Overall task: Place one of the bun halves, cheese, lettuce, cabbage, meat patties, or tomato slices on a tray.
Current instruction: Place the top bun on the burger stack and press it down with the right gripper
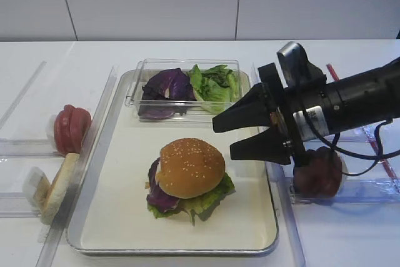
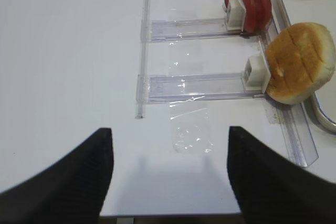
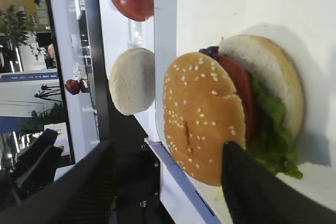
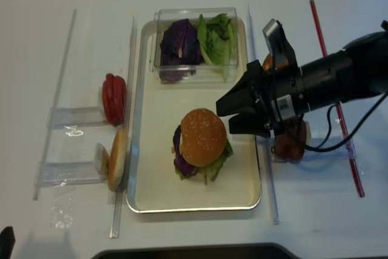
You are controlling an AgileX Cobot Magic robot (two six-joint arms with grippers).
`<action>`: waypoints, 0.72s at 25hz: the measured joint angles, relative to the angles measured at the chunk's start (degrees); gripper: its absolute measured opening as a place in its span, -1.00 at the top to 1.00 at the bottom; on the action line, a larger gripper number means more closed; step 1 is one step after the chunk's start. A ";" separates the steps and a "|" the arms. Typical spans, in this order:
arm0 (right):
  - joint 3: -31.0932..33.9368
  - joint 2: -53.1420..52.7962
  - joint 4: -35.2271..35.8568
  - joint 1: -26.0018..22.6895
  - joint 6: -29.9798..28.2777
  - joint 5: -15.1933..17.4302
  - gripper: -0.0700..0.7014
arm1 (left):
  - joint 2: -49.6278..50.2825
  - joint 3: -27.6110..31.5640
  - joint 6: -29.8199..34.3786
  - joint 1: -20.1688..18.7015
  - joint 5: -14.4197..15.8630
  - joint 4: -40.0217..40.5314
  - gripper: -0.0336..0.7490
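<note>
A sesame bun top (image 1: 189, 167) (image 3: 202, 111) (image 4: 202, 136) caps a stack of lettuce, cabbage and a red slice on the silver tray (image 1: 125, 217) (image 4: 151, 192). My right gripper (image 1: 223, 140) (image 3: 167, 148) (image 4: 225, 121) hovers open just right of the stack, holding nothing. Over bare table to the left, my left gripper (image 2: 169, 131) is open and empty. Tomato slices (image 1: 72, 128) (image 2: 249, 1) and a pale bun half (image 1: 59, 186) (image 2: 300, 61) stand in the left racks. Meat patties (image 1: 319, 173) sit in a right rack. The cheese is out of view.
A clear plastic box (image 1: 187, 67) at the tray's far end holds purple cabbage (image 1: 165, 89) and green lettuce (image 1: 215, 84). Clear acrylic rails (image 2: 194, 85) run along both sides of the tray. A red strip (image 4: 336, 101) lies on the table at the right.
</note>
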 joint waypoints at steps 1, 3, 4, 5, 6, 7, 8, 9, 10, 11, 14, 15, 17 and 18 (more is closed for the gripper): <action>0.00 -0.10 0.00 -0.42 0.00 0.77 -0.42 | 0.00 0.00 0.00 0.00 0.00 0.00 -0.28; -0.07 -0.10 0.10 -1.09 0.00 1.96 -0.42 | 0.00 0.00 0.00 0.00 0.00 0.00 -0.28; -0.07 -0.10 0.10 -1.12 0.00 2.26 -0.42 | 0.00 0.00 0.00 0.00 0.00 0.00 -0.28; -0.07 -0.22 0.10 -1.26 0.00 2.38 -0.42 | 0.00 0.00 0.00 0.00 0.00 0.00 -0.28; -0.07 -0.33 0.10 -1.26 0.00 2.38 -0.42 | 0.00 0.00 0.00 0.00 0.00 0.00 -0.28; -0.07 -0.43 0.10 -1.26 0.00 2.38 -0.42 | 0.00 0.00 0.00 0.00 0.00 0.00 -0.28; -0.07 -0.41 0.10 -1.26 0.00 2.38 -0.42 | 0.00 0.00 0.00 0.00 0.00 0.00 -0.28; -0.07 -0.41 0.10 -1.26 0.00 2.38 -0.42 | 0.00 0.00 0.00 0.00 0.00 0.00 -0.28; -0.07 -0.41 0.10 -1.26 -0.11 2.38 -0.42 | 0.00 0.00 0.00 0.00 0.00 0.00 -0.28; -0.07 -0.41 0.10 -1.26 -0.11 2.38 -0.42 | 0.00 0.00 0.00 0.00 0.00 0.00 -0.28; -0.07 -0.41 0.10 -1.26 -0.34 2.38 -0.42 | 0.00 0.00 0.00 0.00 0.00 0.00 -0.28; -0.07 -0.41 0.10 -1.26 -0.62 2.38 -0.42 | 0.00 0.00 0.00 0.00 0.00 0.00 -0.28; -0.07 -0.41 0.10 -1.26 -0.86 2.38 -0.42 | 0.00 0.00 0.00 0.00 0.00 0.00 -0.28; -0.07 -0.41 0.10 -1.26 -1.00 2.38 -0.42 | 0.00 0.00 0.00 0.00 0.00 0.00 -0.28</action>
